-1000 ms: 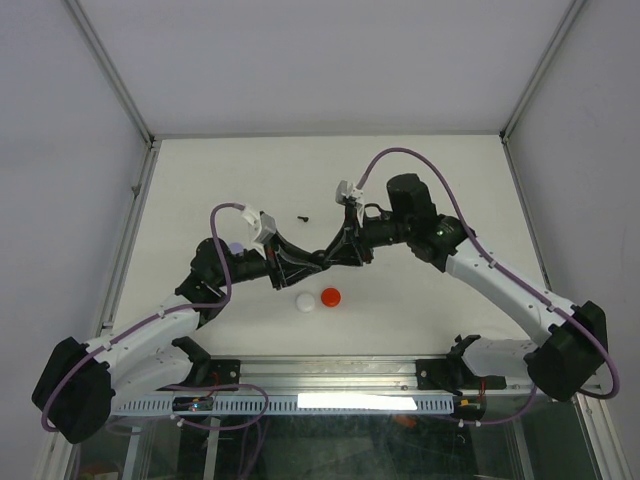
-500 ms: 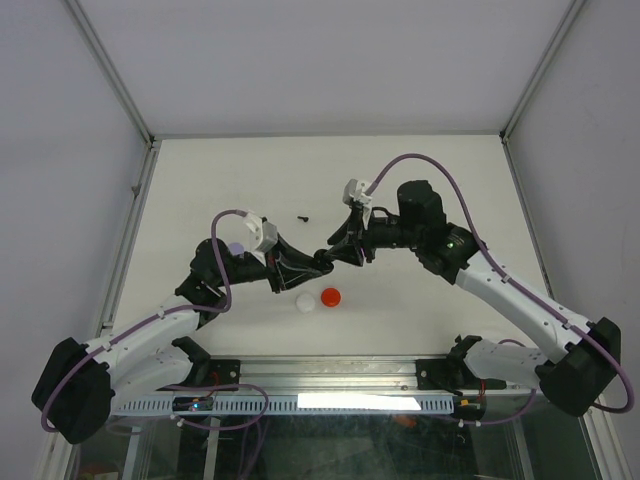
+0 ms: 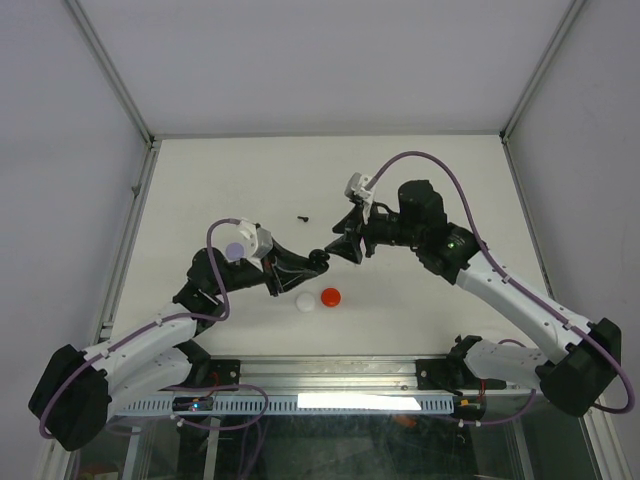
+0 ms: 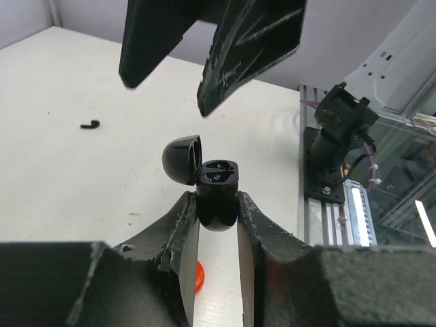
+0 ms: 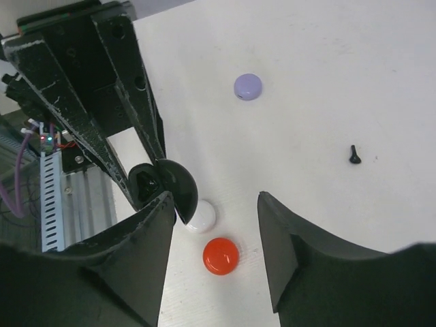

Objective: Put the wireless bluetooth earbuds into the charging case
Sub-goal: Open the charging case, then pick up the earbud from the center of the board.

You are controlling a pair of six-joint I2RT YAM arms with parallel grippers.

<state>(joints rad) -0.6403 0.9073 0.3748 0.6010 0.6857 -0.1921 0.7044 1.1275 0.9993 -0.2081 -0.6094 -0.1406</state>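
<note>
My left gripper (image 4: 218, 208) is shut on a black charging case (image 4: 218, 194) and holds it above the table with its lid (image 4: 182, 158) hinged open. The case also shows in the right wrist view (image 5: 163, 184) and the top view (image 3: 318, 260). Its cavity looks dark and shiny; I cannot tell what is inside. My right gripper (image 3: 341, 247) is open and empty, just right of and above the case, and shows in the left wrist view (image 4: 168, 95). One black earbud (image 3: 303, 215) lies on the table behind the grippers, also in the wrist views (image 4: 89, 125) (image 5: 353, 155).
A white round case (image 3: 305, 302) and a red round case (image 3: 331, 297) lie side by side under the grippers. A lavender round case (image 3: 236, 251) sits by the left wrist. The metal rail (image 3: 330, 375) runs along the near table edge.
My right gripper is opening, right next to the held case. The left arm shifted slightly, uncovering more of the lavender case.
</note>
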